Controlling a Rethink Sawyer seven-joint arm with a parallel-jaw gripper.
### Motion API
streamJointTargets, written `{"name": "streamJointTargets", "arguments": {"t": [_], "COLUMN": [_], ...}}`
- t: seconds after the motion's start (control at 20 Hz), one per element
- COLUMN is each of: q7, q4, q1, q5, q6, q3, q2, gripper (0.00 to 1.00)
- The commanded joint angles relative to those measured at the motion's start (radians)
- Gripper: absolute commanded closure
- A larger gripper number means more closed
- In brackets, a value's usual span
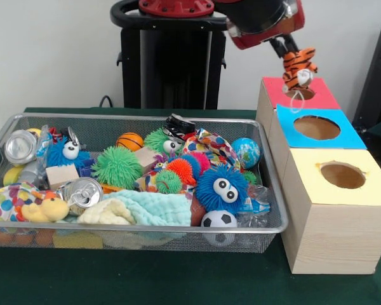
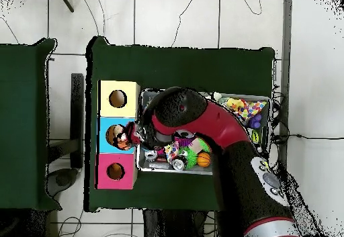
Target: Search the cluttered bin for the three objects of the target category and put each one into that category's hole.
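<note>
My gripper (image 1: pixel 291 56) is shut on a striped orange and black tiger plush (image 1: pixel 300 70) and holds it just above the round hole (image 1: pixel 303 94) in the blue top of the middle wooden box. In the overhead view the gripper (image 2: pixel 133 135) and plush (image 2: pixel 121 137) show over the boxes. The wire mesh bin (image 1: pixel 140 236) holds crushed cans among toys: one with a silver end at the far left (image 1: pixel 20 146), one at the front left (image 1: pixel 82 191), and a black one at the back (image 1: pixel 178 125).
A blue-topped box (image 1: pixel 343 136) and a yellow-topped box (image 1: pixel 317 190) stand in a row in front of the red one. The bin is full of spiky balls, a soccer ball (image 1: pixel 218 220), wooden cubes, cloths and plush toys. My arm (image 2: pixel 215 130) covers much of the bin from overhead.
</note>
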Motion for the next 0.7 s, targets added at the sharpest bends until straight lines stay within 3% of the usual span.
{"name": "streamJointTargets", "arguments": {"t": [0.05,0.35,0.7], "q7": [0.266,0.267,0.248], "q4": [0.116,0.185,0.220], "q1": [0.033,0.052,0.073], "q5": [0.059,0.073,0.047], "q6": [0.014,-0.020,-0.077], "q3": [-0.048,-0.074,-0.115], "q2": [0.021,0.042,0.120], "gripper": [1.00,1.00,1.00]}}
